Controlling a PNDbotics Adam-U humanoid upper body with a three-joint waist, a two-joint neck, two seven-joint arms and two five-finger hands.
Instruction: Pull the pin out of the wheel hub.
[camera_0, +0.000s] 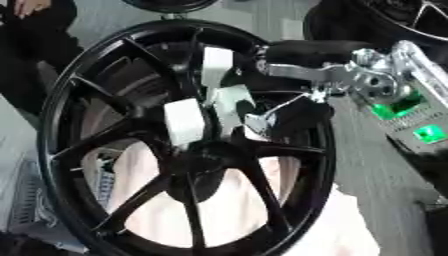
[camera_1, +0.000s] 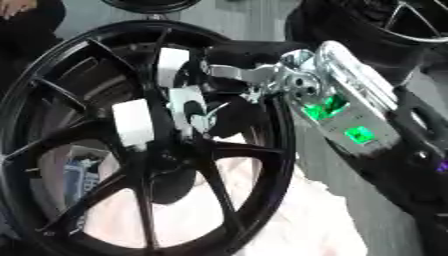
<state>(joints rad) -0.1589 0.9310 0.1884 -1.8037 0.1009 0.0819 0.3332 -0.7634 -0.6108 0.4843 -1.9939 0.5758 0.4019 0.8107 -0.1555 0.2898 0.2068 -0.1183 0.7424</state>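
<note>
A black spoked wheel (camera_0: 96, 75) stands tilted and fills most of both views, with its hub (camera_0: 206, 152) just below centre. My right hand (camera_0: 302, 52) comes in from the upper right, across the rim. Its white-padded fingers (camera_0: 184, 120) reach down to the hub, and the thumb sits beside them. They stand nearly open at the hub. I can't make out the pin. The silver wrist (camera_0: 372, 80) sits just outside the rim. No left hand shows.
A pale pink cloth (camera_0: 219, 210) lies under and behind the wheel. More black wheels (camera_0: 402, 17) stand at the top right, close to my forearm with its green lights (camera_1: 328, 110). A bluish object (camera_1: 79, 177) shows through the lower left spokes.
</note>
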